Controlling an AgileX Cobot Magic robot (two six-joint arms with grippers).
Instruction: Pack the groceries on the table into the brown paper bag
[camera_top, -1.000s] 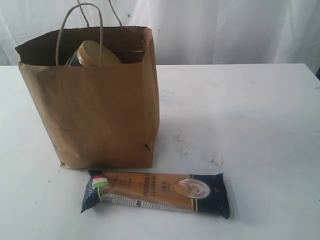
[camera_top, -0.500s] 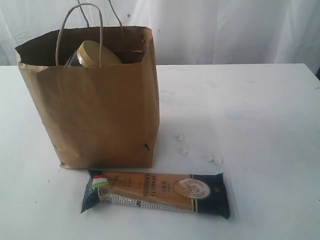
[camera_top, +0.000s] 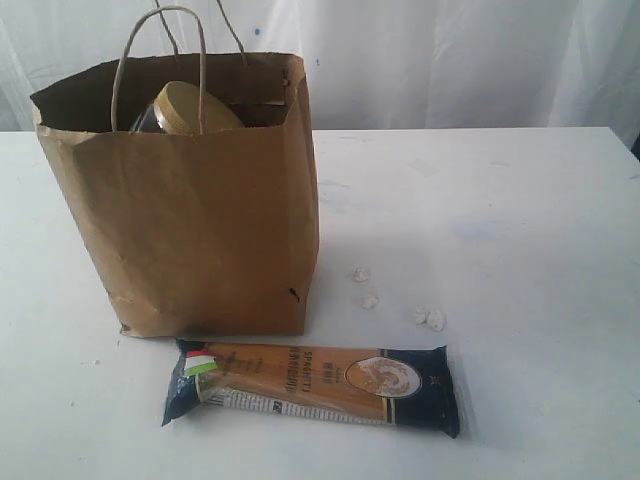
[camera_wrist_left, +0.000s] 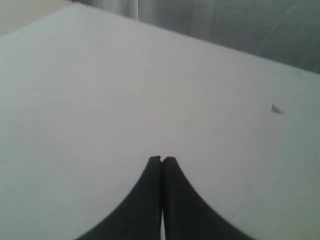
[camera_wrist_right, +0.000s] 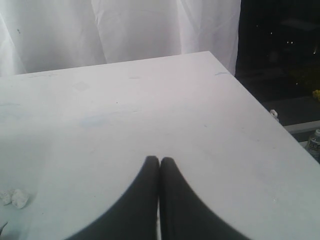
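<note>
Where the exterior camera is nearest, long navy-orange spaghetti pack (camera_top: 310, 388) lies flat on the table (camera_top: 520, 220), just in front of the brown paper bag (camera_top: 200, 230), its long side running along the bag's front. Small white lumps (camera_top: 435, 320) are scattered near the bag's right bottom corner, apart from the pack. Bag upright, mouth open, handles up. Gold-lidded nut jar (camera_top: 190, 108) sits tilted inside the bag, lid showing over the rim; other contents hidden. Left gripper (camera_wrist_left: 162, 159): fingertips pressed together, empty, above tabletop. Right gripper (camera_wrist_right: 159, 160): also clenched on nothing, lumps nearby. White curtain (camera_top: 450, 60) hangs behind the bag.
</note>
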